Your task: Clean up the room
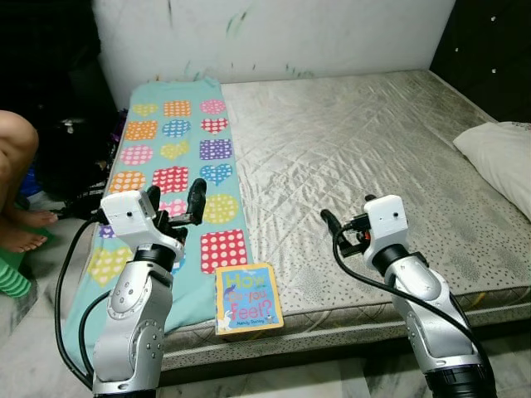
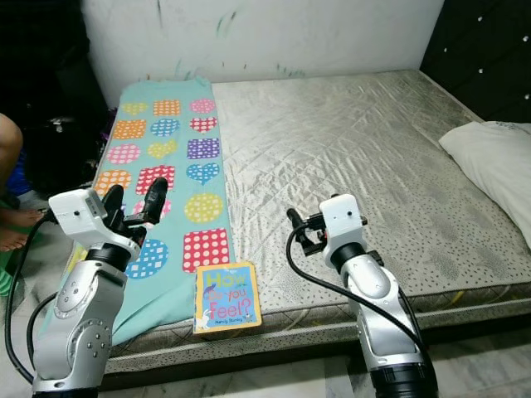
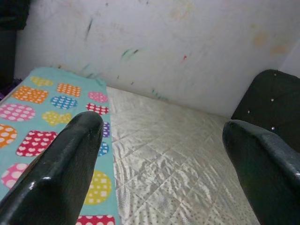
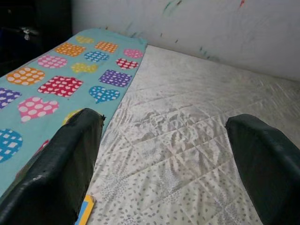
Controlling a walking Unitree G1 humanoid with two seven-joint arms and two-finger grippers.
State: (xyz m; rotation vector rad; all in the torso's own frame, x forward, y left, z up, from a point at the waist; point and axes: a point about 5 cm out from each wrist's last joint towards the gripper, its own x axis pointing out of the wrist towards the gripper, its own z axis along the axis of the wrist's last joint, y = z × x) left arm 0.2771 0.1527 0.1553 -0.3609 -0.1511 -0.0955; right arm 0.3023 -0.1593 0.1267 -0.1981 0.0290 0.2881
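The pillow (image 1: pixel 503 157) runs off the right edge, so you only get part of it. The person's leg (image 1: pixel 15 178) at the left is cut off too. The book (image 4: pixel 85 209) is just a sliver at the frame edge in the right wrist view, tucked behind a finger (image 4: pixel 56 173) of the right end effector.

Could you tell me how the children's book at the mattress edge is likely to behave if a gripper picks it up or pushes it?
The book looks like a thick board book, so probably stiff and light. It lies flat at the front edge of the mattress, partly on the patterned blanket, so a push toward the robot could tip it off. Its glossy cover may slide on the shiny fabric.
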